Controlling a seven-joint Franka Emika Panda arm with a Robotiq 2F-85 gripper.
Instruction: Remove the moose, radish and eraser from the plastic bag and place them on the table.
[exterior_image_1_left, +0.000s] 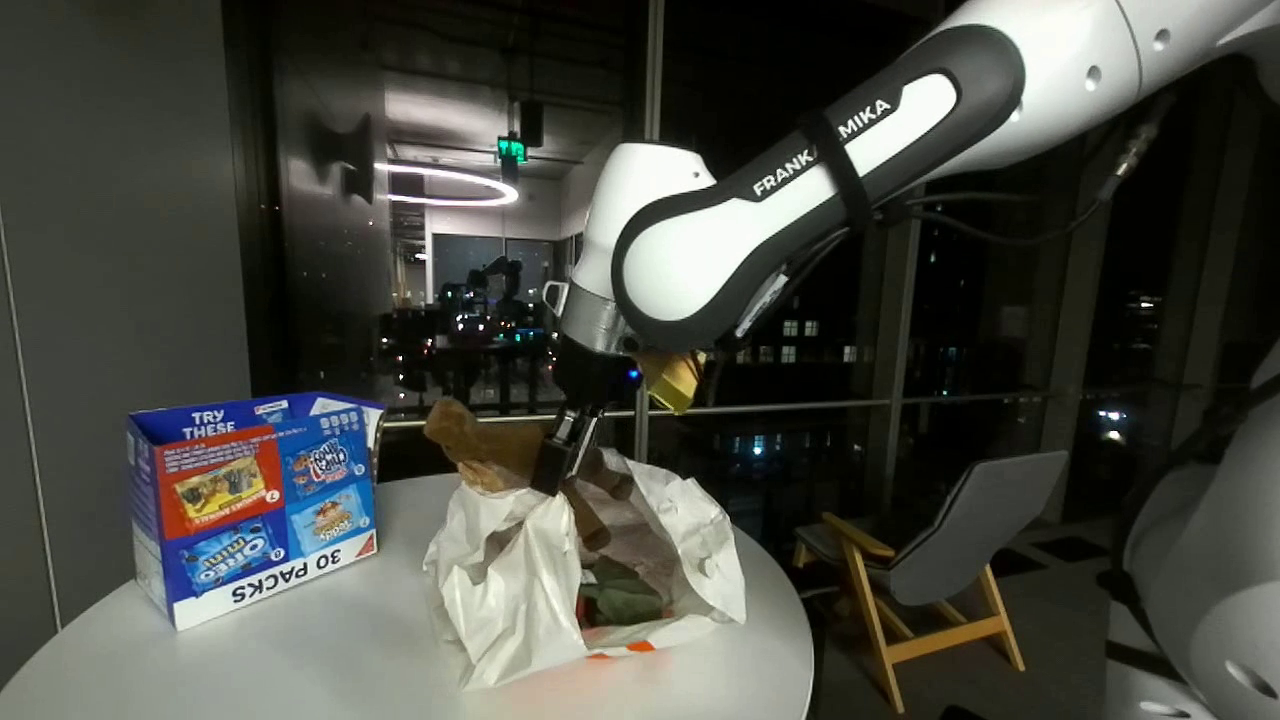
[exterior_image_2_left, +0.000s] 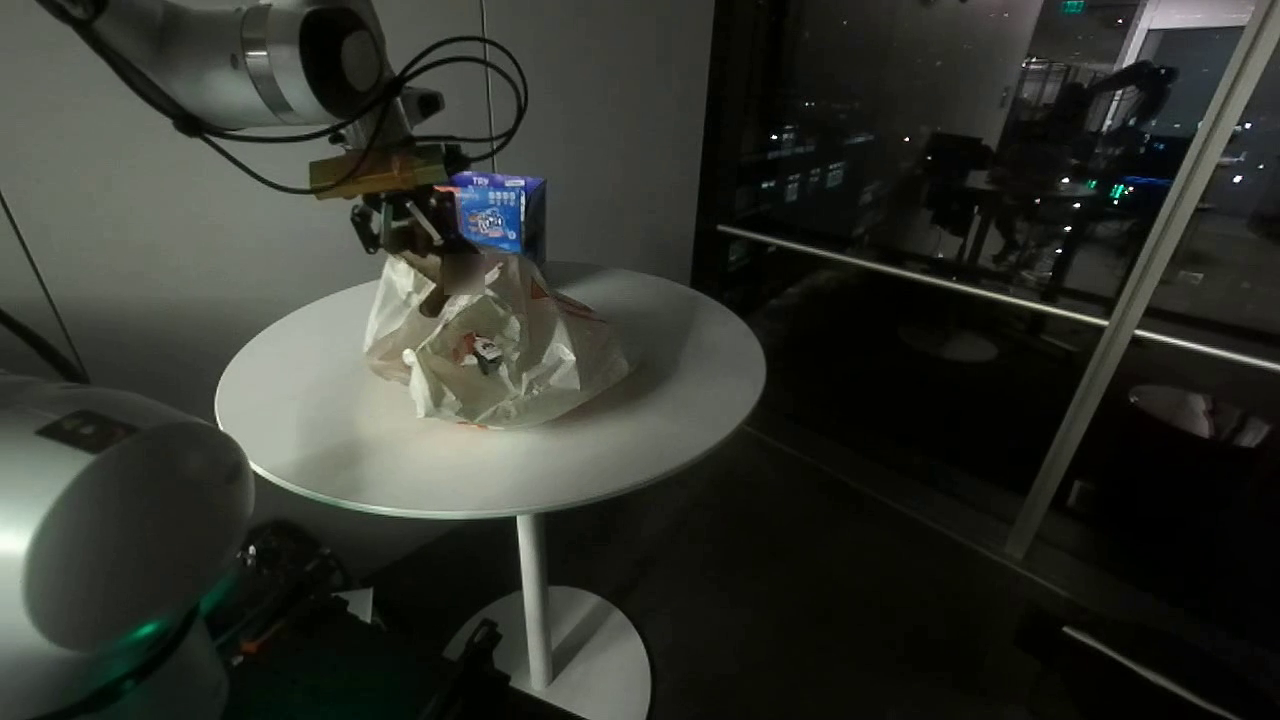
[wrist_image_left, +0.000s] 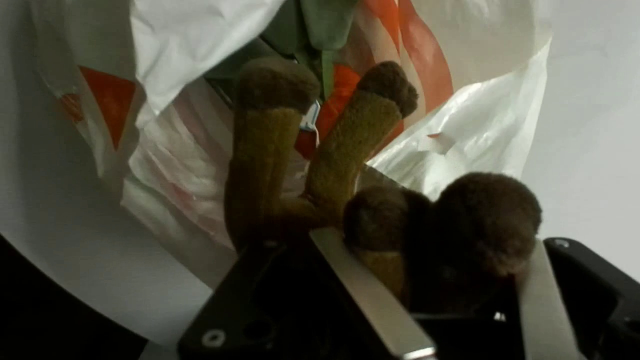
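My gripper (exterior_image_1_left: 566, 462) is shut on the brown plush moose (exterior_image_1_left: 492, 445) at the mouth of the white plastic bag (exterior_image_1_left: 510, 590). The moose's tan legs with dark feet (wrist_image_left: 267, 160) hang over the bag's opening in the wrist view. A dark brown rounded part (wrist_image_left: 490, 220) of it lies between the fingers (wrist_image_left: 431, 240). Green leaves (exterior_image_1_left: 622, 595) of the radish show inside the bag, also in the wrist view (wrist_image_left: 327, 22). A red patch (wrist_image_left: 341, 92) sits by their stem, partly hidden. I cannot make out the eraser. A small blue-white bit (wrist_image_left: 311, 116) shows behind the legs.
A blue and red snack box (exterior_image_1_left: 265, 500) stands beside the bag on the round white table (exterior_image_1_left: 390, 660). It also shows behind the gripper in an exterior view (exterior_image_2_left: 500, 215). A wooden-framed chair (exterior_image_1_left: 930, 560) stands beyond the table. The table's rounded edge (exterior_image_2_left: 480, 515) runs near the bag.
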